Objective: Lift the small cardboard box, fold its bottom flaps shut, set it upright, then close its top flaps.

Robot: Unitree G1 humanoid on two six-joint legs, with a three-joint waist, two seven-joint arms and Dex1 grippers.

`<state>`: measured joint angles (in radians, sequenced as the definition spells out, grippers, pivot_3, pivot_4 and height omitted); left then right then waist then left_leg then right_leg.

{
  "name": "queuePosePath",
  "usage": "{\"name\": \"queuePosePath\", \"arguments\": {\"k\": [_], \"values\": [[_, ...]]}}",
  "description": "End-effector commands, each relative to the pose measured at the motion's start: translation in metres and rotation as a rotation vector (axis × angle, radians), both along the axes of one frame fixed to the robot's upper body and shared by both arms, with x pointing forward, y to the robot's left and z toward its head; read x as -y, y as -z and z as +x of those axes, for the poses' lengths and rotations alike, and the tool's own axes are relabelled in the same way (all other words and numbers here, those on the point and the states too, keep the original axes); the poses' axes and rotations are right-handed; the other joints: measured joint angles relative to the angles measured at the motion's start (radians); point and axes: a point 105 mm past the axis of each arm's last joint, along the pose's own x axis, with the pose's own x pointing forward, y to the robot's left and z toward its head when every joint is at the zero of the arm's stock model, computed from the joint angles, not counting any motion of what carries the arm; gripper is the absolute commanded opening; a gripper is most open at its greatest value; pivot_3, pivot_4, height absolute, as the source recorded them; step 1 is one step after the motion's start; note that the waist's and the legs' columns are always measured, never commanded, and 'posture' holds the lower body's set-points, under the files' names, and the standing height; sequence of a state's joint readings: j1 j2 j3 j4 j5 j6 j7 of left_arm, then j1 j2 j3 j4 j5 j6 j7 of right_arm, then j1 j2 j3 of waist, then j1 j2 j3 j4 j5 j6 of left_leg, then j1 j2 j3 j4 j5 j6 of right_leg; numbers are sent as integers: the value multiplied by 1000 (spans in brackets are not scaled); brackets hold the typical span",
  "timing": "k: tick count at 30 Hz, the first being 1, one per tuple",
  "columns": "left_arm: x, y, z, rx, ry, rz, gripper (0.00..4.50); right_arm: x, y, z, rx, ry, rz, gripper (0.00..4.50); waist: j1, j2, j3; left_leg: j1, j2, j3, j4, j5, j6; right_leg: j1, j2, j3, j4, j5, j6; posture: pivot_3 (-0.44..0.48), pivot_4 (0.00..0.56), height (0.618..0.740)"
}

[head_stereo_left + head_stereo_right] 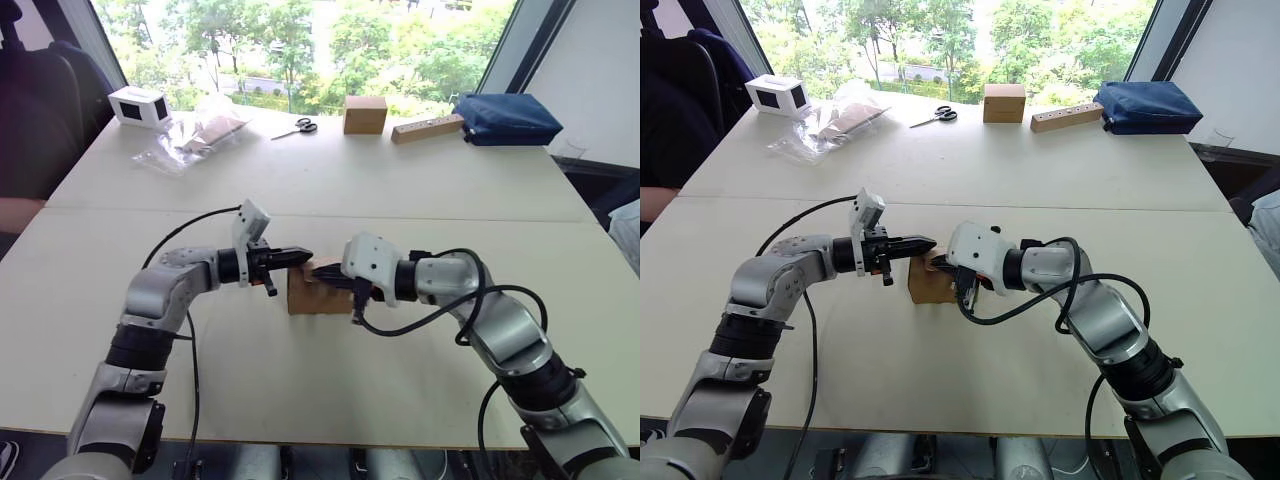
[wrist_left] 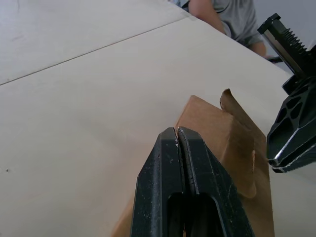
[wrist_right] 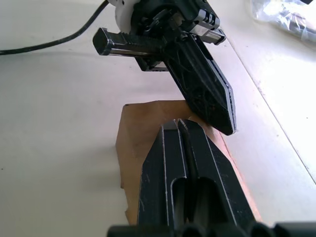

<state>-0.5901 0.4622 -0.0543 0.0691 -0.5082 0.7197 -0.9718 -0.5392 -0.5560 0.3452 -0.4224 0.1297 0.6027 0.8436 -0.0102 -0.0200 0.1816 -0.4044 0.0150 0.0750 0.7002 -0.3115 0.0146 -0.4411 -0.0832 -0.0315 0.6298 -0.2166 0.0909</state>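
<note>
Small cardboard box [image 1: 308,293] is sitting mid-table [image 1: 330,190] between our left gripper [image 1: 300,257] and right gripper [image 1: 322,271], both clenched empty over it. We're guessing it's light, crushable cardboard, so we're pressing on the floppy top flaps [image 2: 237,143] with shut fingers.

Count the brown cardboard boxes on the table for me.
2: the small cardboard box between the left gripper and right gripper, and the sealed cube box at the far edge.

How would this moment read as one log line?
left hand: shut, over box | right hand: shut, over box | small cardboard box: on table
</note>
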Motion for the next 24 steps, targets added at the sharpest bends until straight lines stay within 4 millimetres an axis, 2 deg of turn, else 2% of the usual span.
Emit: {"name": "queuePosePath", "arguments": {"k": [1, 6, 24], "values": [[5, -17, -2, 24, 12, -47, 24, -2, -3, -1, 40, -17, -16, 0, 0, 0, 0, 0, 0, 0, 0, 0, 0, 0, 0, 0, 0, 0, 0, 0, 150, 740], [5, -17, -3, 17, 6, -49, 24, -4, 0, -3, 45, -39, -41, 0, -1, 0, 0, 0, 0, 0, 0, 0, 0, 0, 0, 0, 0, 0, 0, 0, 150, 740], [2, -6, -7, -12, 10, -25, 24, 3, 15, 15, 141, 8, -178, 0, -1, 0, 0, 1, 0, 0, 0, 0, 0, 0, 0, 0, 0, 0, 0, 0, 150, 740]]}}
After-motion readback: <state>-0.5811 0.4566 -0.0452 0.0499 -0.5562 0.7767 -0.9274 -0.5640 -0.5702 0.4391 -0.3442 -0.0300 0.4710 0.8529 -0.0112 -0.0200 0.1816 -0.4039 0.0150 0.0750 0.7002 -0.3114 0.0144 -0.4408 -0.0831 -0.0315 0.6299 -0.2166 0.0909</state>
